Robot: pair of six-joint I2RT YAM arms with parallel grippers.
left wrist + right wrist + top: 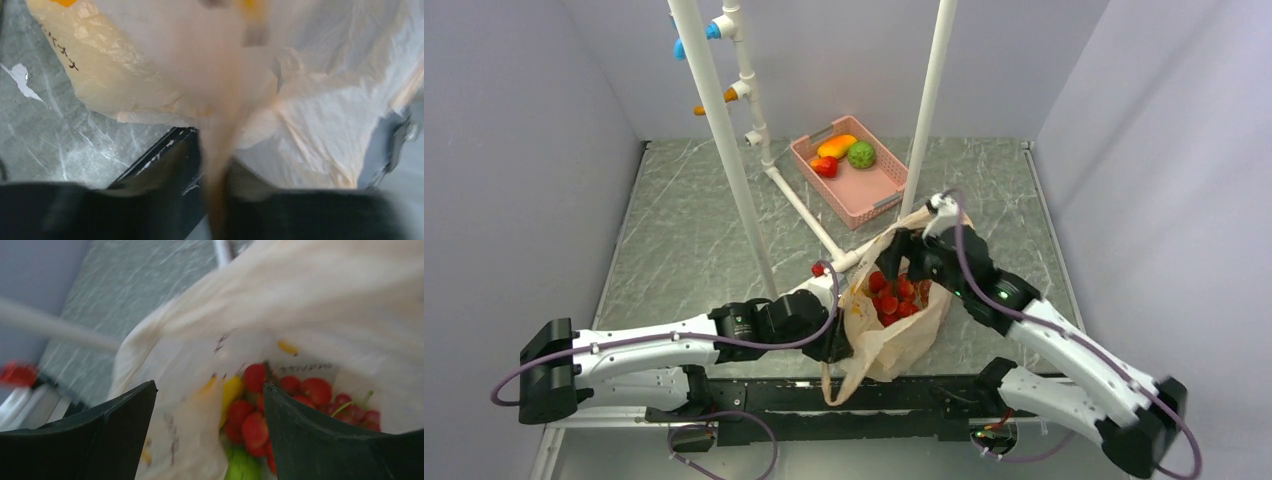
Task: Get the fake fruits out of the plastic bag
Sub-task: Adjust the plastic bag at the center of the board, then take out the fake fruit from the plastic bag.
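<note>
The plastic bag (904,345) stands with its mouth open at the near middle of the table. Red fruits (892,297) show inside it. My left gripper (842,345) sits at the bag's left edge. In the left wrist view a twisted strip of bag film (220,150) runs between the narrow jaws of this gripper (217,167), which is opening. My right gripper (902,262) hovers over the bag's mouth. In the right wrist view it (207,387) is open, with the red fruits (255,427), a yellow fruit (231,390) and something green (242,465) below it inside the bag (300,300).
A pink basket (886,198) at the back holds an orange fruit (836,146), a green one (861,154) and a red one (825,166). White pipe posts (724,140) (929,100) rise from the table, and a low pipe (804,215) runs toward the bag. A black rail (824,400) lines the near edge.
</note>
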